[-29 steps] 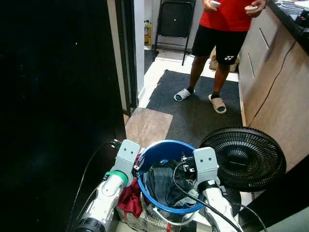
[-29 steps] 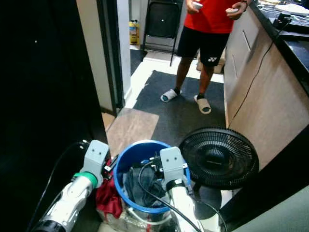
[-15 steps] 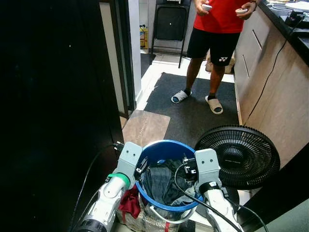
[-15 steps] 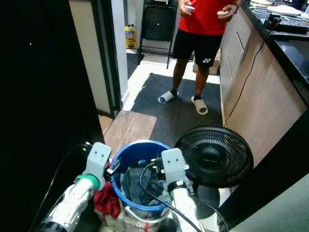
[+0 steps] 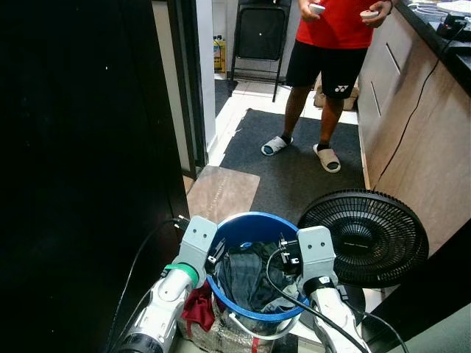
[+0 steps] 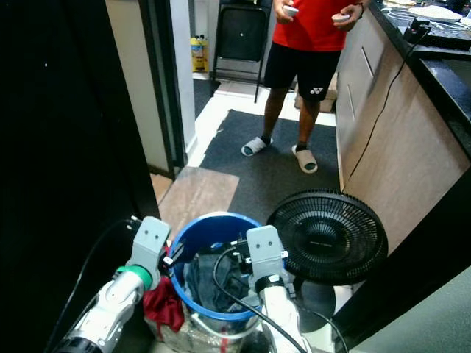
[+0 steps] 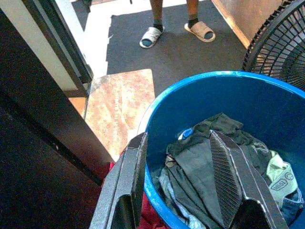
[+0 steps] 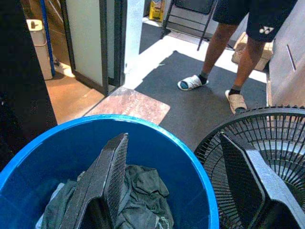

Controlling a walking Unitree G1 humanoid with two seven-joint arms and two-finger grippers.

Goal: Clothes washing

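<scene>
A blue laundry bucket (image 5: 254, 228) full of dark clothes (image 5: 250, 276) sits between the robot's two arms. The left gripper (image 7: 178, 181) straddles the bucket's near rim, one finger outside and one inside above the clothes, jaws wide and gripping nothing. The right gripper (image 8: 178, 183) straddles the opposite rim in the same way, jaws wide, its outer finger over a black floor fan (image 5: 364, 235) that stands just beside the bucket. A red cloth (image 5: 197, 307) hangs outside the bucket by the left arm. Beyond lie a brown mat (image 5: 221, 193) and a dark grey rug (image 5: 298, 165), where a person (image 5: 331, 44) in sandals stands beside wooden cabinets (image 5: 412, 132).
</scene>
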